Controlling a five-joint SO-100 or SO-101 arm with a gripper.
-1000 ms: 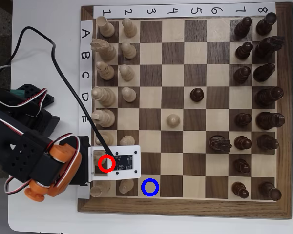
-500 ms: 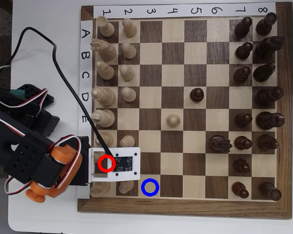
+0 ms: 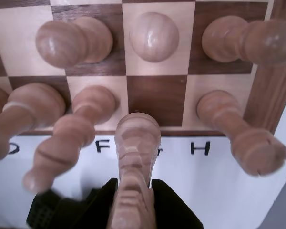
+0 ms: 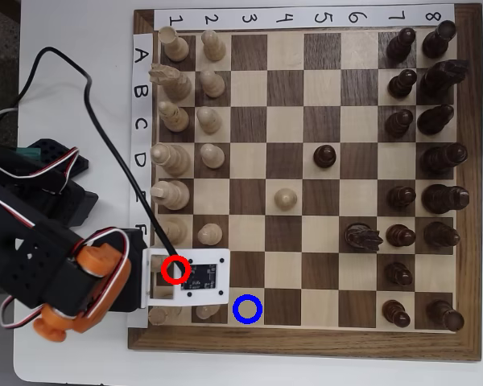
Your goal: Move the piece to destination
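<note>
Knight piece [image 3: 136, 162], pale and notch-maned, is seen upright in the wrist view, clamped between the black fingers of the gripper [image 3: 133, 200] at the lettered edge of the chessboard [image 4: 302, 342]. In the overhead view it is hidden beneath the wrist camera board [image 4: 197, 277]. The blue-ringed destination [image 4: 247, 309] lies just beside, unoccupied. The board rests on a white table [image 4: 72, 24].

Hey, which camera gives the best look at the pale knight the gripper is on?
The wrist view: the pale knight stands centered, between the gripper fingers. In the overhead view the arm's white camera board covers its square, so the knight is hidden.
</note>
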